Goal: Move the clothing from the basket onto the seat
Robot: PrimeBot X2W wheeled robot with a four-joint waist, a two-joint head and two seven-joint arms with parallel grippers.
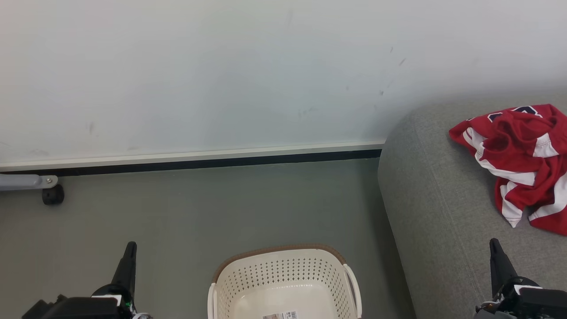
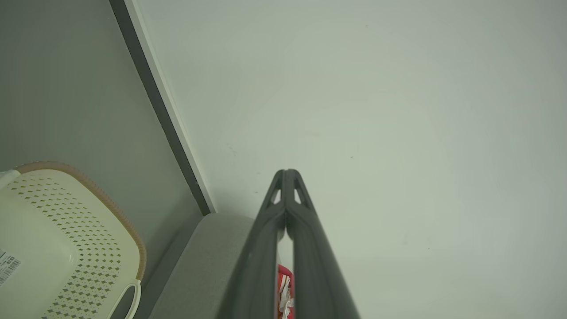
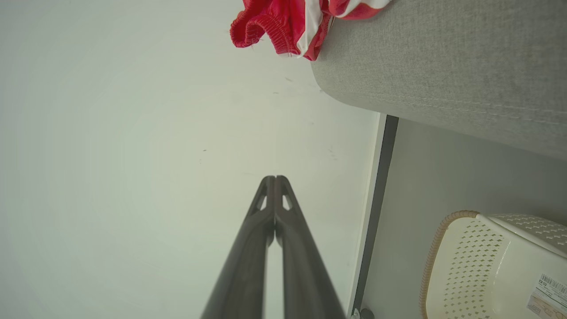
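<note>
Both dark-fingered grippers sit lowest in the head view, the left gripper [image 1: 130,246] at the lower left over the grey floor [image 1: 186,212] and the right gripper [image 1: 494,243] at the lower right over the sofa's cushion. Each has its two long fingers pressed together along their length, with nothing between them. Both wrist views confirm it: the tips meet and point at the bare pale wall [image 1: 248,75]. That parked, forward-pointing pose reads as arms at rest, not arms reaching for a load.

Between them, the cream laundry basket [image 1: 280,249] stands on the floor just beside the rounded end of the grey sofa [image 1: 434,199], probably placed there so a transfer needs only a short swing to the right. What shows of its inside holds no fabric, only a barcode label [image 1: 280,315] on the bottom.

Red clothing with white stripes [image 1: 516,150] lies crumpled on the sofa's seat, well apart from the basket. Dark navy lettering peeks out at its far edge. The bunched folds suggest it was dropped, not laid flat. It sits well in from the sofa's rounded end, so it looks unlikely to slide off.

Judging by the bare basket and the idle fingers, the task appears finished or all but finished. The near part of the basket is cut off in the head view.
</note>
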